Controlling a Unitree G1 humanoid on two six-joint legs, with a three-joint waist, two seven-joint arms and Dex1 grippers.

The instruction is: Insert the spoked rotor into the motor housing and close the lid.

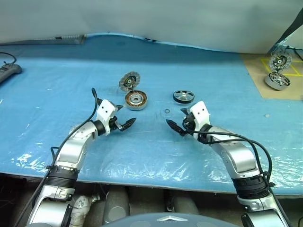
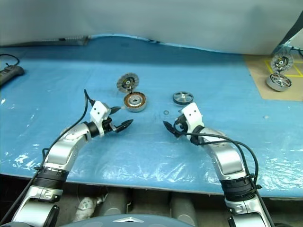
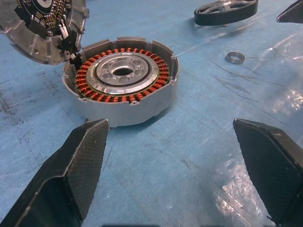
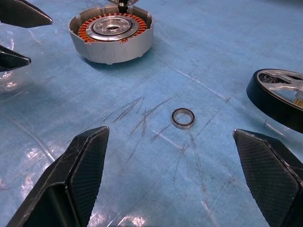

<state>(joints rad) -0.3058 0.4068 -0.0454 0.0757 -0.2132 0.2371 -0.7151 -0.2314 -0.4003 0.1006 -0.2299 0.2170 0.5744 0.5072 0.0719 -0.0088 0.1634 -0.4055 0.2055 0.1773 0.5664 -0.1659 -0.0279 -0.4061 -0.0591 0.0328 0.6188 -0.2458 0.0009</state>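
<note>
Both pincers hover over the blue desk (image 1: 42, 104) spread wide and empty, the left pincer (image 1: 124, 117) near the motor housing (image 1: 136, 100) and the right pincer (image 1: 179, 120) near a small ring (image 4: 182, 117). Copper windings show inside the housing, whose lid (image 1: 128, 82) stands open at its far edge, cut off by the frame in the left wrist view. Well apart to the right lies the spoked rotor (image 1: 183, 96), partly cut off in both wrist views.

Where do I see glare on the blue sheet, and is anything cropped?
Left eye view: white glare patches on the blue sheet near its front edge. Right wrist view: the spoked rotor is cut by the frame edge; the small ring looks sharp.
</note>
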